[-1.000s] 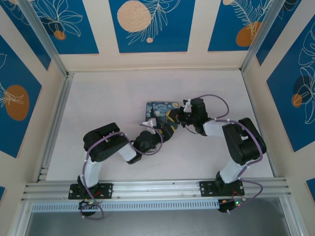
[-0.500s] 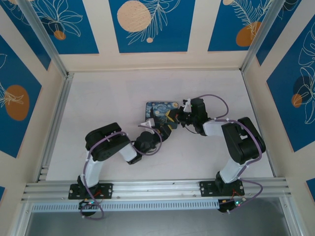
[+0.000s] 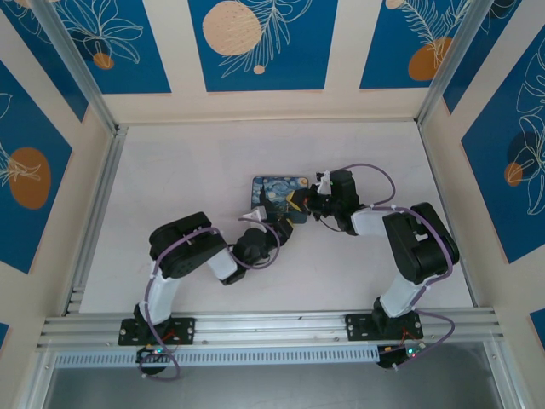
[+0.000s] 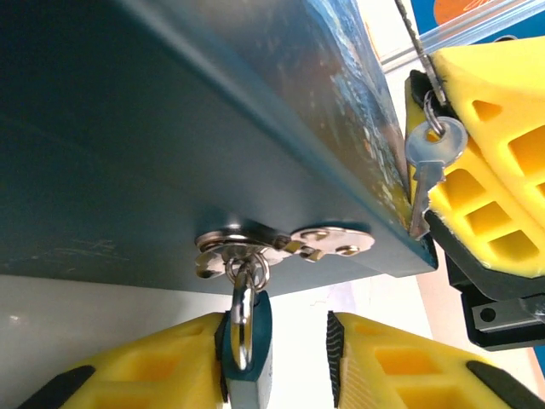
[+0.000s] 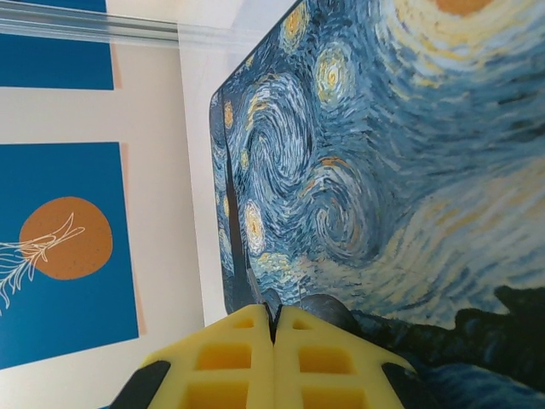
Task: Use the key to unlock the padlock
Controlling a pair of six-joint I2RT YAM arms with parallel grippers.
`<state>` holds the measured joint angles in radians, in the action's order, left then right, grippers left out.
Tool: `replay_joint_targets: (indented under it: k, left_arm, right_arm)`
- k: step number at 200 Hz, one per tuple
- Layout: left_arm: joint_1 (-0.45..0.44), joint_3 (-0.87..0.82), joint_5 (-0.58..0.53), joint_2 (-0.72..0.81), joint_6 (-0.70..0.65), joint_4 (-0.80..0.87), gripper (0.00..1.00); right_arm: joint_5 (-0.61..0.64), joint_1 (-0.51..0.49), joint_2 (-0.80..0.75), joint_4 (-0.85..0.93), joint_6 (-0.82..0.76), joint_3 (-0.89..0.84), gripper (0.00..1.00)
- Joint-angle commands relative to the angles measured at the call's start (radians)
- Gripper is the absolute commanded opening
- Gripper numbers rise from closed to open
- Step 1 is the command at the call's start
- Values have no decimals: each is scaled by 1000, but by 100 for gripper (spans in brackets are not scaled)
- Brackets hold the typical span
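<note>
Padlock hangs by its shackle from the clasp of the tin, between the left gripper's spread fingers, touching one. Nearby, the key dangles from the right gripper's pressed-together fingers.

Likely a robotics lab test cell: a white table boxed in by aluminium framing and beige walls hung with blue leaf-printed panels.
</note>
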<state>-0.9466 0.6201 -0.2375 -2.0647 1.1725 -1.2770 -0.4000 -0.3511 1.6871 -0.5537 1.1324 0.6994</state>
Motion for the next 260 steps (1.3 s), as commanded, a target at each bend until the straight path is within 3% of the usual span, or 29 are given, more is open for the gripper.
replay_joint_targets:
  k: [1, 76, 138, 218, 260]
  left_arm:
    - [8, 4, -6, -34, 3, 72, 32]
    - [12, -2, 1, -21, 25, 85, 0]
    - [24, 44, 97, 59, 124, 230, 0]
    - [81, 87, 247, 137, 218, 291, 0]
    - [92, 85, 277, 165, 269, 275, 0]
  right_arm:
    - [15, 2, 38, 60, -5, -21, 0]
    - [-20, 30, -30, 81, -6, 1, 0]
    - [-50, 96, -319, 259, -64, -31, 0]
    - [-178, 162, -643, 291, -27, -355, 0]
    - [-144, 137, -760, 310, 14, -473, 0]
